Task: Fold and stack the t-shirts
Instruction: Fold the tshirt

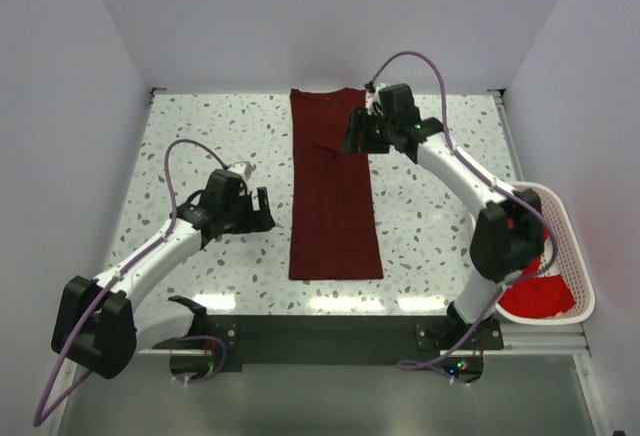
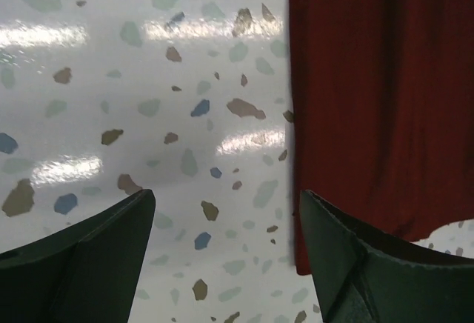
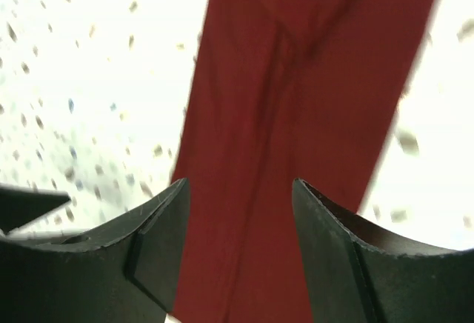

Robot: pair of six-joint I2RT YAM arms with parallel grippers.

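left gripper (image 1: 266,211): low beside the strip's left edge, jaws apart, empty | right gripper (image 1: 353,136): stretched over its far end, jaws apart, empty | maroon t-shirt (image 1: 335,216): soft long folded strip, flat on the glossy speckled table (image 1: 200,126) | red t-shirts (image 1: 535,301): crumpled in the white mesh basket (image 1: 572,226)

The dark maroon t-shirt (image 1: 333,196) lies flat on the speckled table (image 1: 200,136), folded lengthwise into a long narrow strip; brighter red t-shirts (image 1: 537,299) sit crumpled in the white basket (image 1: 578,248)
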